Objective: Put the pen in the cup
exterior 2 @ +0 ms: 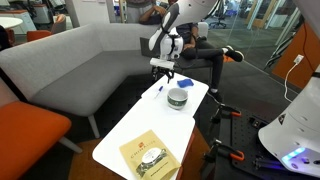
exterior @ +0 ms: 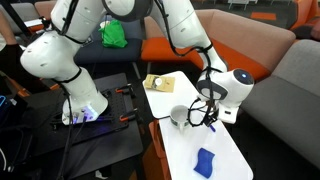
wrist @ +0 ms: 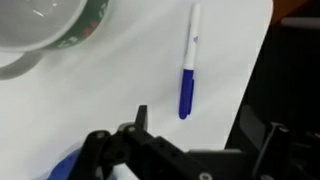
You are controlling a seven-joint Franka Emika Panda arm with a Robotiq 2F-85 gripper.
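The pen (wrist: 188, 75), thin with a white top half and a blue lower half, lies flat on the white table (wrist: 120, 85) near its edge. It also shows as a small blue mark in an exterior view (exterior 2: 162, 86). The cup (wrist: 40, 30), round and white with a pale inside, stands upright beside the pen and shows in both exterior views (exterior: 180, 117) (exterior 2: 178, 98). My gripper (wrist: 205, 125) is open and empty. It hovers just above the table, with the pen's blue end just ahead of the gap between its fingers. It shows in both exterior views (exterior: 207, 105) (exterior 2: 164, 68).
A blue cloth (exterior: 205, 160) (exterior 2: 186, 82) lies on the table past the cup. A tan packet with a picture on it (exterior: 158, 83) (exterior 2: 148, 156) lies at the table's other end. Sofas (exterior: 300, 90) (exterior 2: 70, 60) flank the table, whose edge is close to the pen.
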